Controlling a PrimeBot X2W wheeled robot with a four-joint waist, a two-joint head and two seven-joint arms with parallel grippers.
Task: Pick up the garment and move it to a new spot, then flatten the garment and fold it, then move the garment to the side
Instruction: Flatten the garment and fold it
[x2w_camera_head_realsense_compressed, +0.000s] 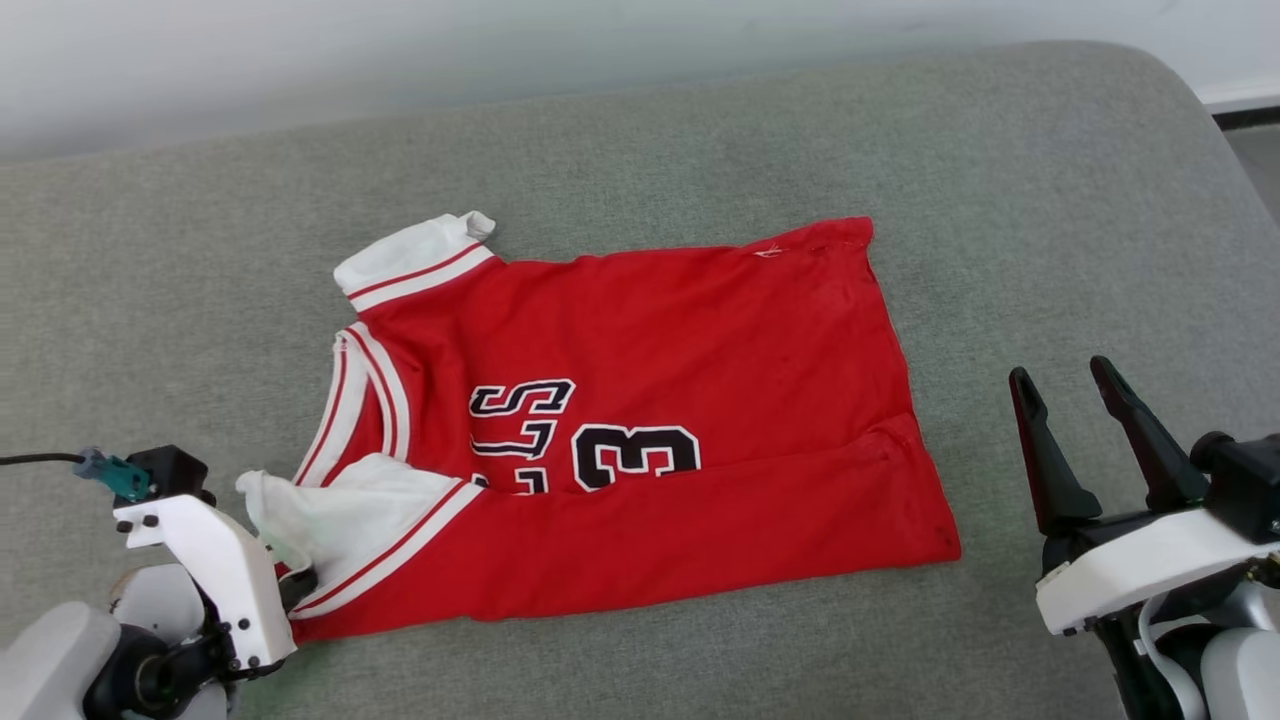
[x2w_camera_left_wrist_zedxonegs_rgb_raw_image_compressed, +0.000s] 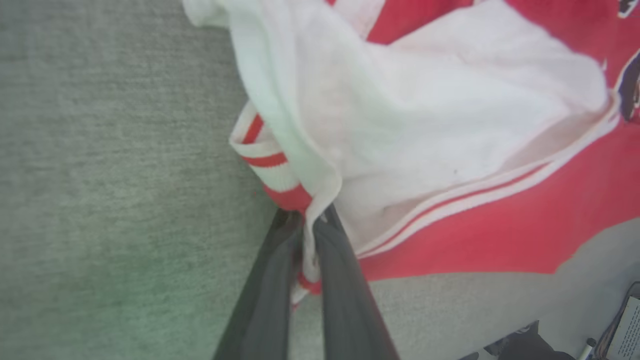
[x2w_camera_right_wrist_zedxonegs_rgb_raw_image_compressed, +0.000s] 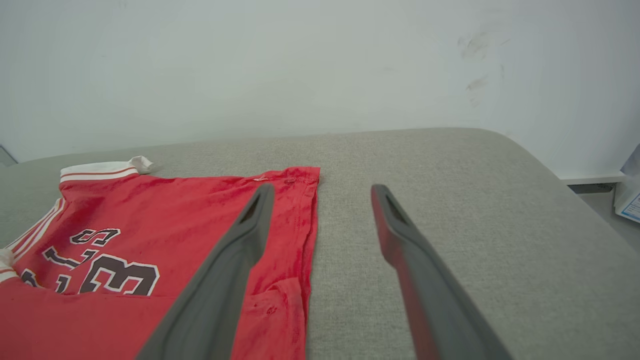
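Red garment (x2w_camera_head_realsense_compressed: 650, 400) is lying across the middle of the grey padded surface (x2w_camera_head_realsense_compressed: 900, 120), its white sleeve (x2w_camera_left_wrist_zedxonegs_rgb_raw_image_compressed: 425, 125) being pinched between the pressed-together fingers of the left gripper (x2w_camera_left_wrist_zedxonegs_rgb_raw_image_compressed: 309, 220) toward the near-left corner; the right gripper (x2w_camera_head_realsense_compressed: 1060, 370) is being held spread wide, empty, near the right edge.

Bright, even diffuse light, faint shadows. Head view sharp. Left wrist view soft: left claw (x2w_camera_left_wrist_zedxonegs_rgb_raw_image_compressed: 307, 216) blurred, white of the garment (x2w_camera_left_wrist_zedxonegs_rgb_raw_image_compressed: 425, 140) nearly clipped.
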